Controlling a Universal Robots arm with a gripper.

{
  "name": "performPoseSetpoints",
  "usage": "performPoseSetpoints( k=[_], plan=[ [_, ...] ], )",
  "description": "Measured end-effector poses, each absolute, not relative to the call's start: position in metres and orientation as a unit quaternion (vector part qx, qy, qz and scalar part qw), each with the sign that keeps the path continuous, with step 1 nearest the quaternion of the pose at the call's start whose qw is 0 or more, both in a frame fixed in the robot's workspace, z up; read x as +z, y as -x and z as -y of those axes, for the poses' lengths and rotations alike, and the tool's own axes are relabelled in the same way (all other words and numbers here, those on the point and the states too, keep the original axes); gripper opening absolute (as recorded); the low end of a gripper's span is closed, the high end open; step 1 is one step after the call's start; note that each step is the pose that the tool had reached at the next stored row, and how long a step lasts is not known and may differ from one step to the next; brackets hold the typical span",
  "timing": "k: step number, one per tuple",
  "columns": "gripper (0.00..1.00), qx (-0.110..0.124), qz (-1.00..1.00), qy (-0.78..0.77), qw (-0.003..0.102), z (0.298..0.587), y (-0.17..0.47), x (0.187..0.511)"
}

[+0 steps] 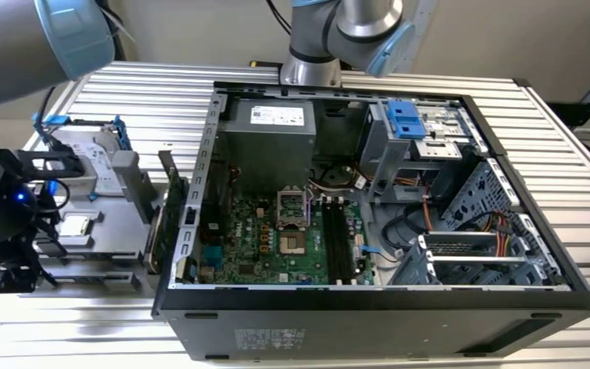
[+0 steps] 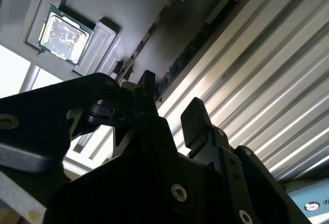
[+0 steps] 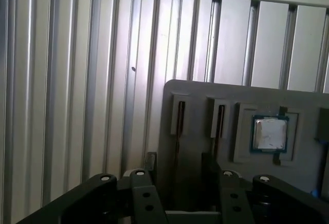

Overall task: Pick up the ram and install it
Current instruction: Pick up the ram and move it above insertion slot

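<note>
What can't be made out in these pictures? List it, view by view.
1. Ram: in the first wrist view, thin dark strips in the tray's slots are too slim to confirm as sticks.
2. Gripper, exterior view: dark against the arm, fingertips indistinct.
3. Motherboard slots, exterior view: too small to tell whether filled.
4. Tray, second wrist view: partly covered by the gripper's body.

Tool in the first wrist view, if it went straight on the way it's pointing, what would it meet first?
Most likely the grey tray: the open tool points at its edge near the two narrow slots. The gap before contact is hard to judge.
</note>
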State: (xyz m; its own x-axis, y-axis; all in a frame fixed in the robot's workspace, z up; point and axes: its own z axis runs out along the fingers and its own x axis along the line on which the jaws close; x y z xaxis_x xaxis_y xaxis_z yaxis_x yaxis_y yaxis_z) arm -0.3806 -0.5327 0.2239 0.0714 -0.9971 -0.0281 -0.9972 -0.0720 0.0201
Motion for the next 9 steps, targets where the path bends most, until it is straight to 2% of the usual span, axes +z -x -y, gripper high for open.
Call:
performPoseSetpoints(
  k=[9],
  plan=[
    [1.0, 0.02, -0.681, 0.732, 0.0, 0.534, 0.379, 0.212]
  ],
)
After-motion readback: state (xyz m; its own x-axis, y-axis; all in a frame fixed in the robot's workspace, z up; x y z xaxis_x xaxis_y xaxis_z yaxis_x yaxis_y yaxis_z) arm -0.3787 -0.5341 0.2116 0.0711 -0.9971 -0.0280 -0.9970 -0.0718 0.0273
